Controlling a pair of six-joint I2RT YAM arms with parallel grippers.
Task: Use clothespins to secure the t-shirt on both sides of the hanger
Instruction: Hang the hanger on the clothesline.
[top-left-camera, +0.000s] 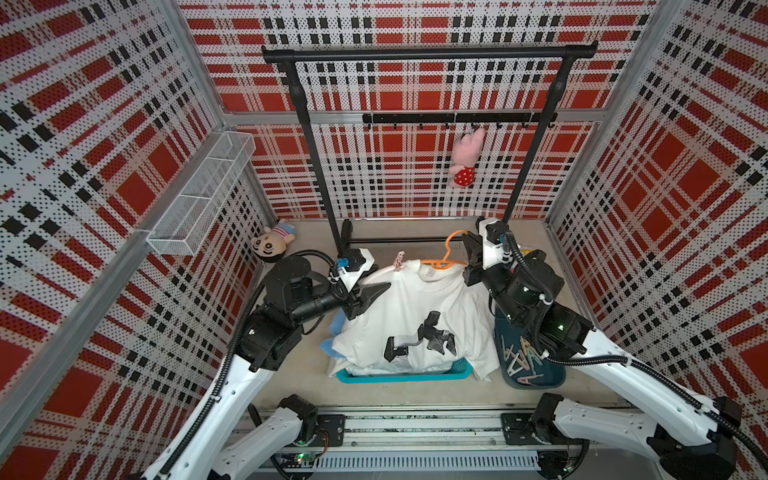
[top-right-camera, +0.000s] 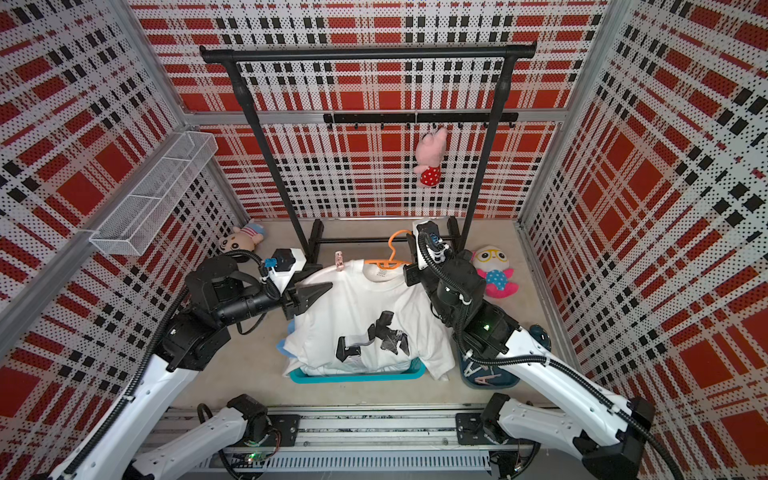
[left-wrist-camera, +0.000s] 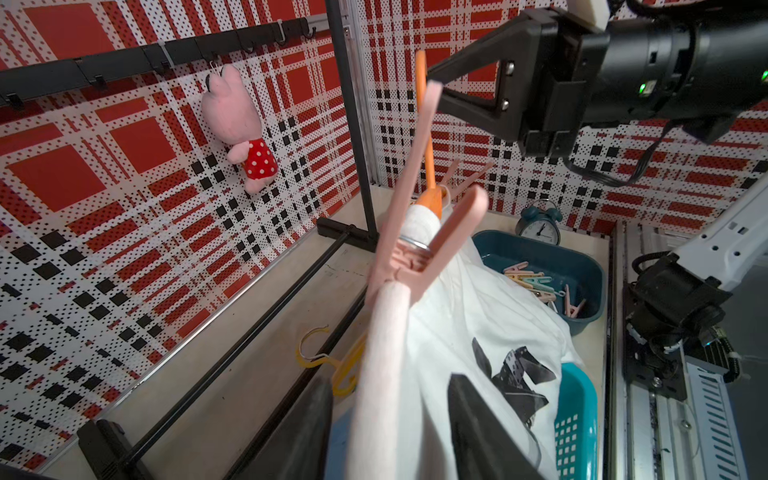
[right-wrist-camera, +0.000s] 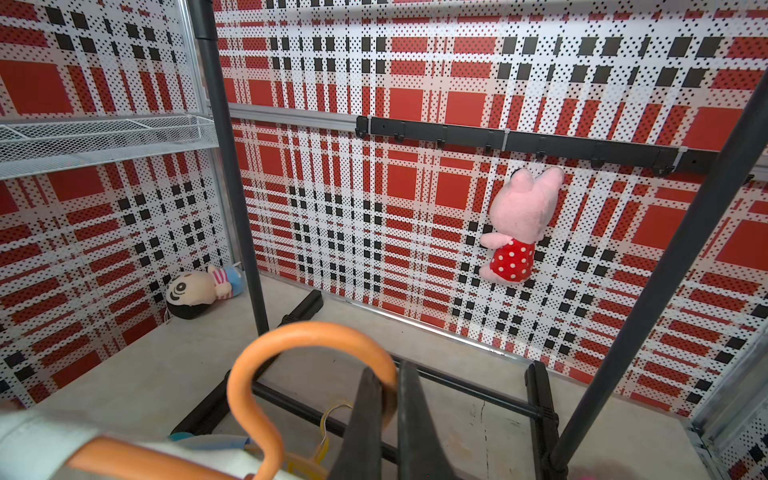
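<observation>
Pink clothespin (top-left-camera: 399, 261) clipped upright on t-shirt (top-left-camera: 415, 307) shoulder, just up-frame of left gripper (top-left-camera: 386, 286); jaws straddling shoulder, grip unconfirmed; right gripper (right-wrist-camera: 388, 411) clamped on hanger (right-wrist-camera: 240, 382) hook.

Orange hanger (top-left-camera: 440, 263), white t-shirt (top-left-camera: 415, 307), pink clothespin (top-left-camera: 399, 261)

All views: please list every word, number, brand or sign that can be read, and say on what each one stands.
No text can be read here.
Neck label of the t-shirt: some printed lines, too small to read.
Alarm clock: the dial has numerals, but they are too small and blurred to read.
Black print on the t-shirt front: a picture, with no letters to make out.
</observation>
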